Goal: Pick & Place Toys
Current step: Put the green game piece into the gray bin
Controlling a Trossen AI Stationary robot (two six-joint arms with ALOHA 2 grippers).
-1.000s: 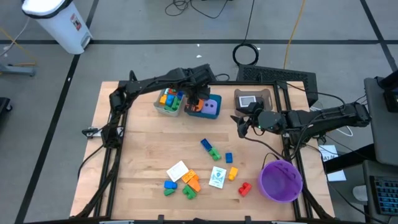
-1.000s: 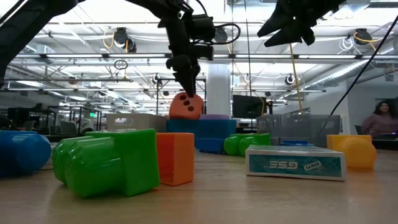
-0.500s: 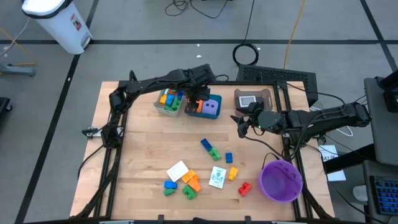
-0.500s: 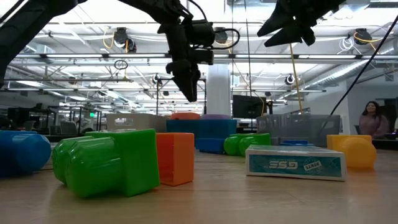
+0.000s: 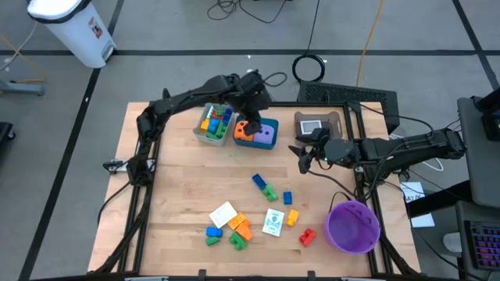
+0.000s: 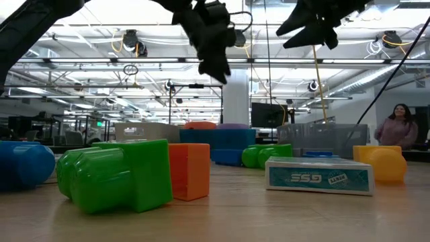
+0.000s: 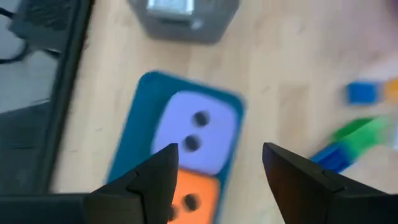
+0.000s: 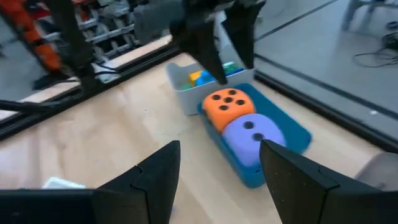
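My left gripper (image 5: 248, 114) hangs open and empty above the teal tray (image 5: 271, 144) at the table's far side; its fingers also show in the left wrist view (image 7: 221, 180) and in the low view (image 6: 215, 54). An orange die (image 5: 244, 129) and a purple die (image 5: 266, 134) lie side by side in that tray, as the right wrist view shows (image 8: 229, 106). My right gripper (image 5: 303, 158) is open and empty, in the air to the right of the tray. Several loose bricks (image 5: 264, 186) and two white cards (image 5: 273, 222) lie on the near half of the table.
A grey tray (image 5: 201, 134) with several bricks stands left of the teal tray. A brown tray (image 5: 319, 125) stands at the far right. The purple bowl (image 5: 353, 226) stands at the near right corner. A person (image 6: 398, 128) shows in the room beyond.
My left gripper has opened and let go of the orange die, which has dropped into the teal tray beside the purple die. The gripper has then risen well clear of the tray. My right gripper has kept still.
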